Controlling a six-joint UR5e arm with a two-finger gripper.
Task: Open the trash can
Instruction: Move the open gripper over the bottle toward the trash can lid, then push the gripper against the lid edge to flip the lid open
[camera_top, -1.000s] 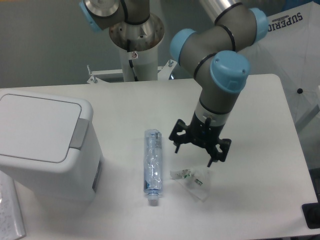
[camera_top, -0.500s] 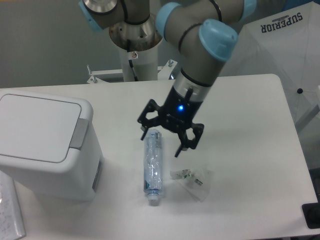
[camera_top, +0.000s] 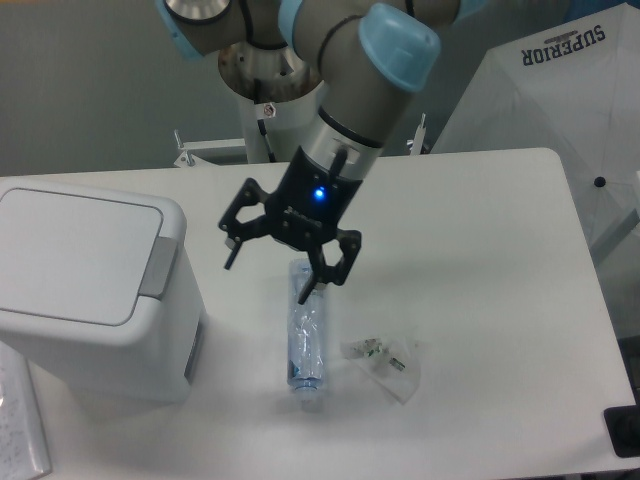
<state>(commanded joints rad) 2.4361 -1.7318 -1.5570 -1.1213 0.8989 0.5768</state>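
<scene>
Left of the spread, empty pincer (camera_top: 268, 280), the trash can (camera_top: 85, 290), lid down.

white table (camera_top: 500, 230), trash can (camera_top: 85, 285), plastic bottle (camera_top: 306, 335), clear wrapper (camera_top: 385, 362)

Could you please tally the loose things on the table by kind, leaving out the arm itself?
Trash can: 1
Plastic bottle: 1
Clear wrapper: 1
Paper sheet at the left edge: 1
Total: 4
</scene>
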